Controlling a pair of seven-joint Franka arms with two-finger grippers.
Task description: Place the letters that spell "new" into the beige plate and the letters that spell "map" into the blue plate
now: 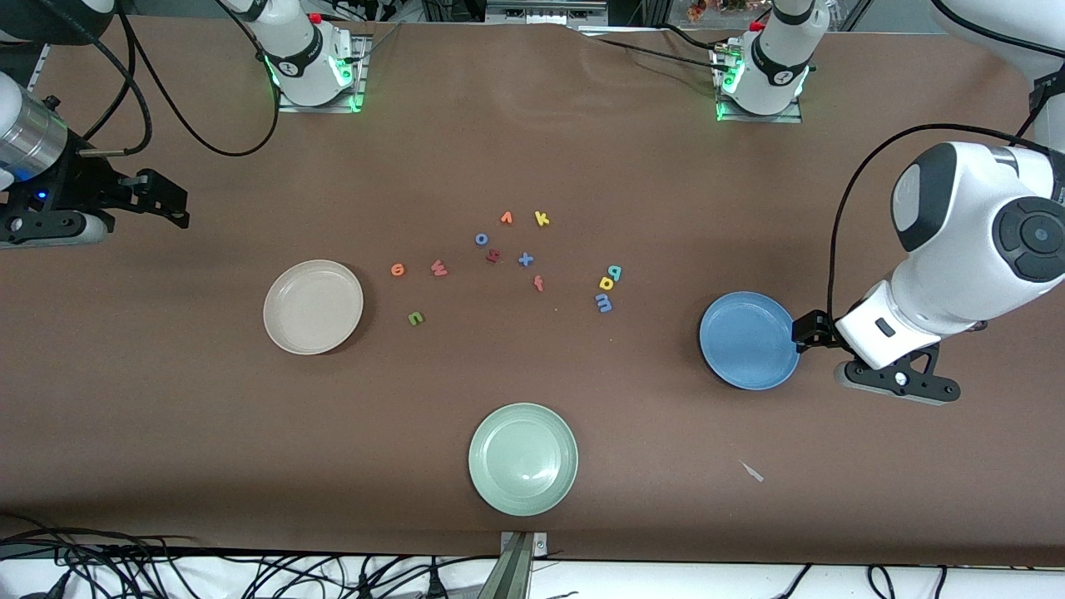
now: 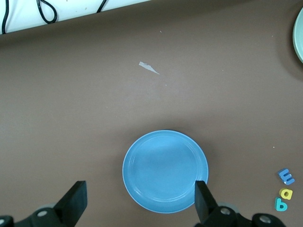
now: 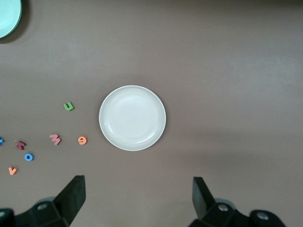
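Front view first: nothing is in the plates yet. The beige plate (image 1: pixel 313 306) lies toward the right arm's end of the table, the blue plate (image 1: pixel 747 339) toward the left arm's end. Beside the beige plate lie the orange e (image 1: pixel 398 269), the pinkish-red w (image 1: pixel 438 268) and, nearer the camera, the green n (image 1: pixel 416 318). Near the blue plate, the teal p (image 1: pixel 614 271), yellow a (image 1: pixel 606 284) and blue m (image 1: pixel 604 304) are stacked in a tight column, just about touching. The left gripper (image 1: pixel 800 330) hangs over the blue plate's rim; the right gripper (image 1: pixel 170 204) waits up at the table's edge.

Left wrist view: the left gripper's fingers (image 2: pixel 204 198) are spread wide, empty, with the blue plate between them.

Right wrist view: the right gripper's fingers (image 3: pixel 72 195) are likewise wide apart and empty above the beige plate.

These letters look tiny, light and squashy, so I'd pinch each across its thin strokes, gently; that tight m-a-p cluster risks nudging neighbours.
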